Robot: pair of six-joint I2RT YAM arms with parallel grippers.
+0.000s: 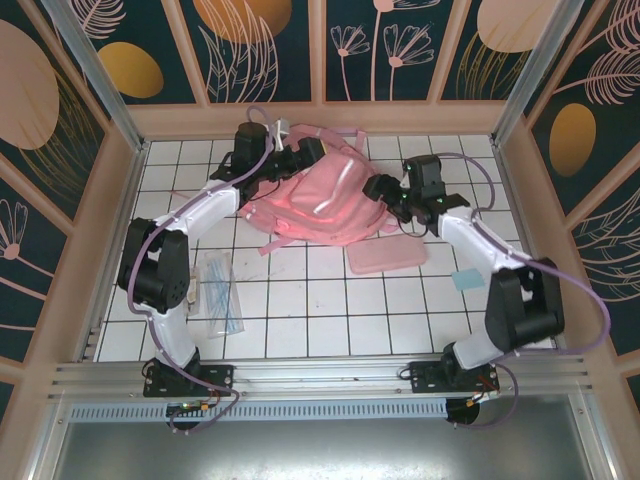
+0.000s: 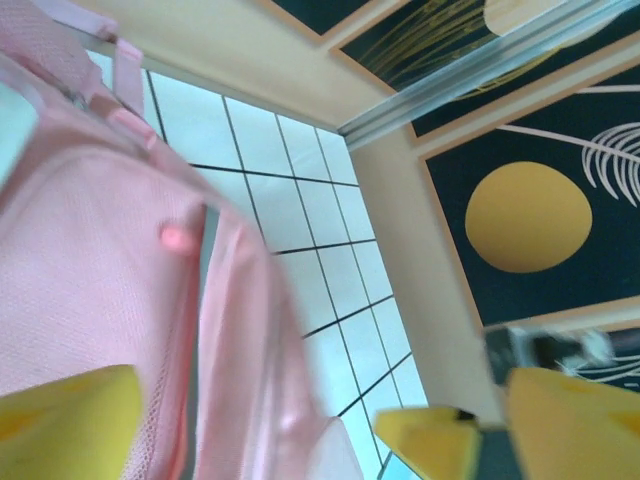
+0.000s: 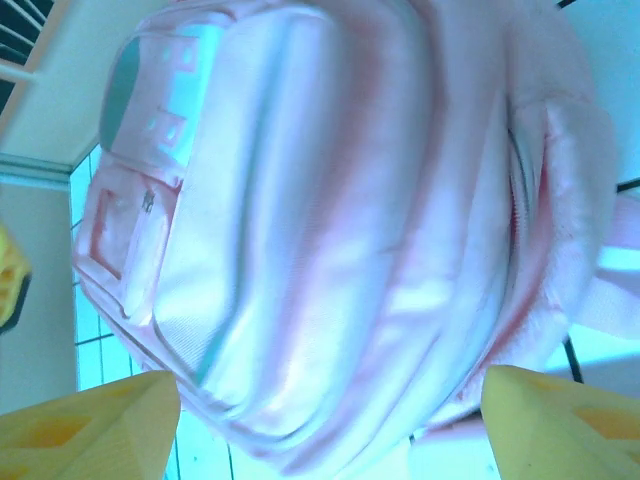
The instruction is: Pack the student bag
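Note:
The student bag (image 1: 320,200) is a big soft pink backpack lying at the back middle of the tiled table. My left gripper (image 1: 303,160) is over its upper middle. In the left wrist view this gripper (image 2: 310,440) is open, its yellow fingers (image 2: 70,420) far apart, with pink mesh and a strap (image 2: 240,330) of the bag hanging loose between them. My right gripper (image 1: 388,192) is at the bag's right side. In the right wrist view it (image 3: 325,430) is open too, and the bag's shiny front (image 3: 330,230) bulges just beyond the wide-set fingers (image 3: 560,425).
A flat pink pencil case (image 1: 385,257) lies just in front of the bag on the right. A clear plastic sleeve with pens (image 1: 218,295) lies by the left arm. A small light-blue pad (image 1: 467,279) sits at the right. Wooden walls (image 1: 130,170) enclose the table.

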